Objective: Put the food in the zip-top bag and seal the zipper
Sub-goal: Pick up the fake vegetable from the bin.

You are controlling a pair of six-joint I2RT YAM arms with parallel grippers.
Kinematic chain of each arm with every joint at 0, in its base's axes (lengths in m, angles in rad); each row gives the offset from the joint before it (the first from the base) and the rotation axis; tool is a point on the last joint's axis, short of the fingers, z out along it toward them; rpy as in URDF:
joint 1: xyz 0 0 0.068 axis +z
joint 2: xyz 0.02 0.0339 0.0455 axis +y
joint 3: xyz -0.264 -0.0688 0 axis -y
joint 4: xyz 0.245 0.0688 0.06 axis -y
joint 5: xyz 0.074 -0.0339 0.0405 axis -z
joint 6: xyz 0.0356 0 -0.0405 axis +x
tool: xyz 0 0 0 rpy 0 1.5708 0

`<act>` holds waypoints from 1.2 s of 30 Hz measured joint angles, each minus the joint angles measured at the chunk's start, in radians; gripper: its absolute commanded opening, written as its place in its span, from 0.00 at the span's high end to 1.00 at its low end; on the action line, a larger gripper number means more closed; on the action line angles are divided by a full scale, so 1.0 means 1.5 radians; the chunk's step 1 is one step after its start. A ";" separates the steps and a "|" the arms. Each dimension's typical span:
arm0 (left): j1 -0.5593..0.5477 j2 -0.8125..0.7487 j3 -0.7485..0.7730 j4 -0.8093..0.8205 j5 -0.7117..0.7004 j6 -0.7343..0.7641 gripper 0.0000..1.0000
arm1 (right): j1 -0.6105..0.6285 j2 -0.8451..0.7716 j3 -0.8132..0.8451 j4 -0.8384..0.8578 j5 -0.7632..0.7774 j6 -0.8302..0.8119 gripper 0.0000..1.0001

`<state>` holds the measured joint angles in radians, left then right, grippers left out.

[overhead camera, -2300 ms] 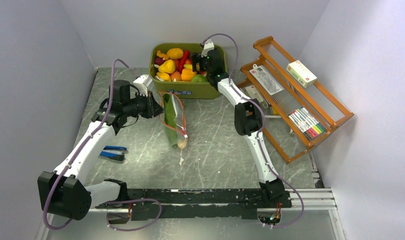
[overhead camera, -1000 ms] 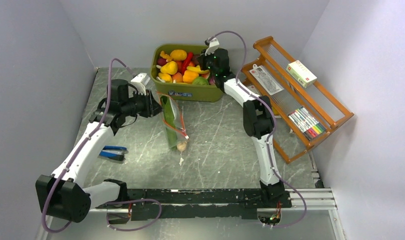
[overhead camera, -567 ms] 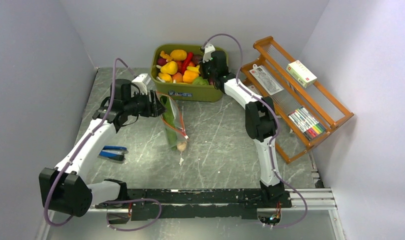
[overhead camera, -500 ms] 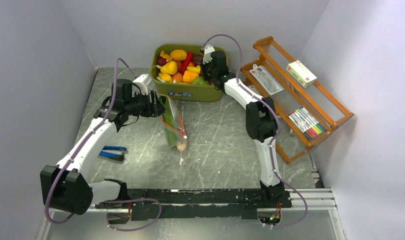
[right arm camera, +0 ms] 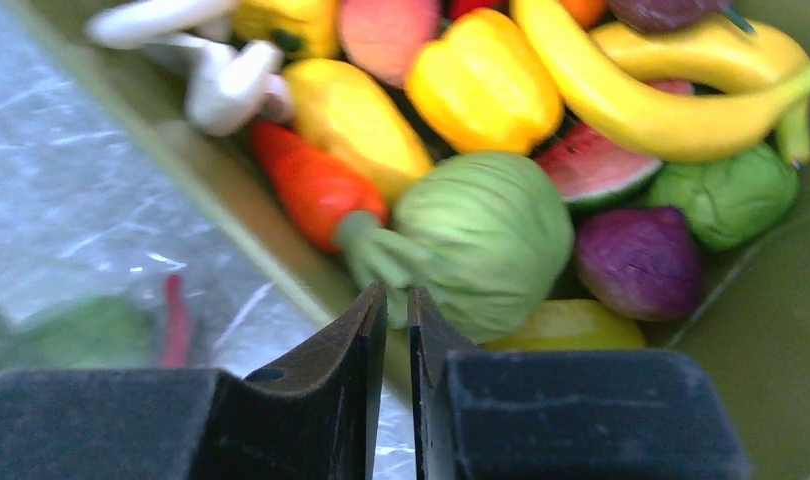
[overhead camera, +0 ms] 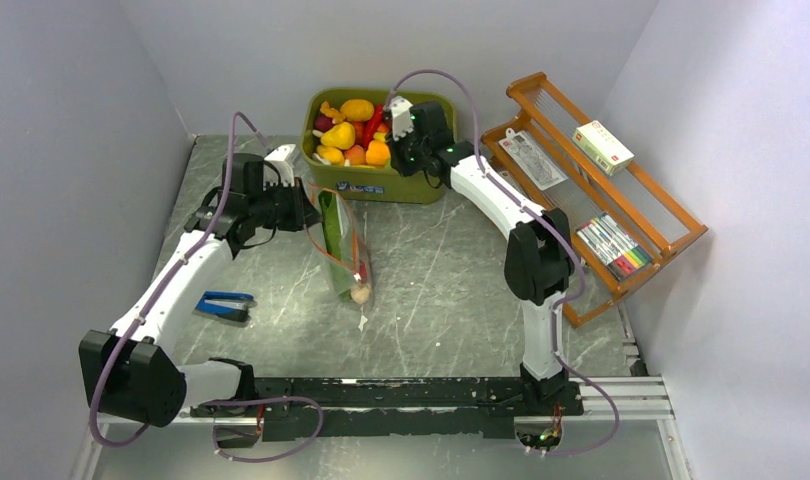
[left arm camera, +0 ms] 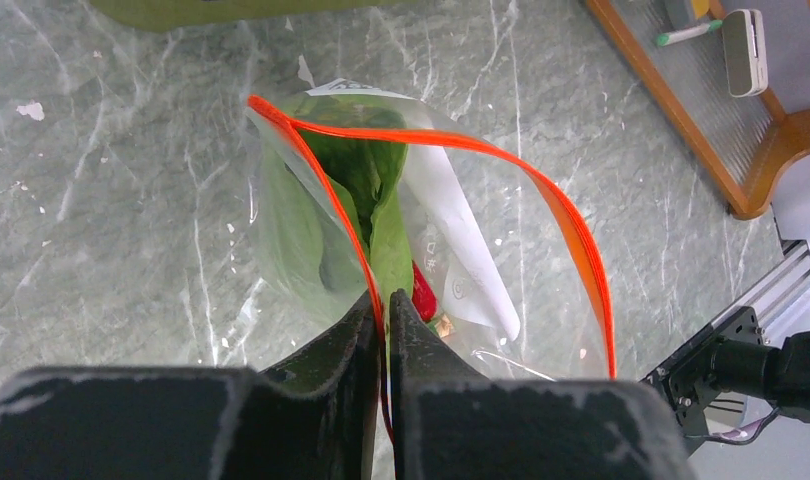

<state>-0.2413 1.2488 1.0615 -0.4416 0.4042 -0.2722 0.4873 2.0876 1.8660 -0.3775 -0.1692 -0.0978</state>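
Observation:
The zip-top bag (overhead camera: 343, 245) lies on the table in front of the tub, its mouth pulled open. My left gripper (left arm camera: 381, 297) is shut on one side of the red-orange zipper (left arm camera: 481, 145). Inside the bag are green leaves (left arm camera: 366, 180), a red chili (left arm camera: 424, 297) and a small pale piece (overhead camera: 360, 294) at the bottom. My right gripper (right arm camera: 397, 292) hangs over the front right of the olive tub (overhead camera: 381, 185). Its jaws pinch the green top of a red-orange vegetable, which sits close to the camera above the other toys.
In the tub lie more toys: a yellow pepper (right arm camera: 481, 80), a banana (right arm camera: 661, 110), a carrot (right arm camera: 311, 185), a purple bulb (right arm camera: 641, 260) and a white mushroom (right arm camera: 221, 80). A wooden rack (overhead camera: 601, 200) with packets and markers stands on the right. A blue tool (overhead camera: 226, 305) lies at the left.
My right gripper has moved from the tub's right rear corner to its front and closed on the green top of the red-orange vegetable. The left gripper opened briefly and shut again on the zipper edge.

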 measured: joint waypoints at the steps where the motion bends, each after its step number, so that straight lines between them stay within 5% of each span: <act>1: 0.000 -0.003 0.001 -0.002 0.000 0.000 0.93 | 0.011 -0.010 -0.003 -0.005 -0.004 -0.001 0.85; 15: 0.000 -0.015 0.002 -0.013 0.023 -0.002 0.93 | 0.043 -0.039 -0.018 -0.023 0.015 0.010 0.82; 24: 0.000 -0.021 0.004 -0.016 0.042 0.024 0.93 | 0.004 0.024 0.100 -0.027 0.075 -0.017 0.81; 36: 0.000 0.006 0.045 -0.026 0.060 0.072 0.93 | 0.016 0.010 0.026 -0.076 0.073 -0.026 0.80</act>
<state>-0.2417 1.2575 1.1286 -0.4808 0.4946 -0.1646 0.5117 2.1029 1.9057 -0.4908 -0.0589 -0.1371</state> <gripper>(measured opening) 0.071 0.196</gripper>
